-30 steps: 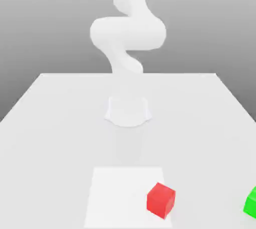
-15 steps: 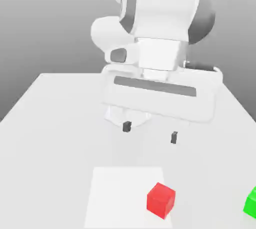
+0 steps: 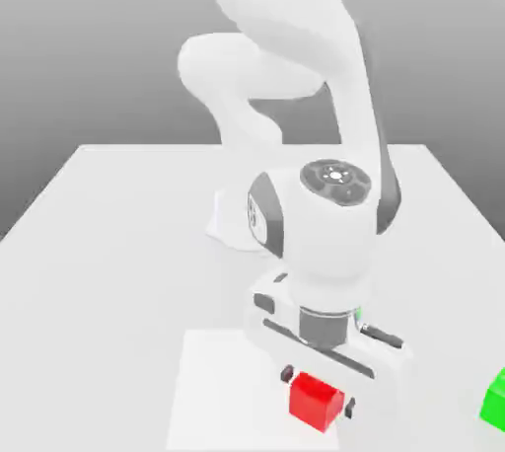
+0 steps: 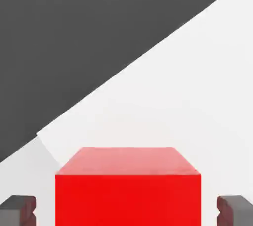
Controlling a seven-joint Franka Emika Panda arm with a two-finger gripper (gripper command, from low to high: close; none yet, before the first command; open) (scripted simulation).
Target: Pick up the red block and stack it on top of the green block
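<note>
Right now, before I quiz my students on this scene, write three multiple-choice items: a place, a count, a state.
1. The green block lies where from the red block?
A) exterior view's right
B) exterior view's left
C) on top of it
2. How many blocks?
A) one
B) two
C) three
3. The tool is:
A) straddling the red block
B) over the green block
C) raised high

1 A: green sits at the right edge.
2 B: one red, one green.
3 A: fingers flank red, gaps showing.
</note>
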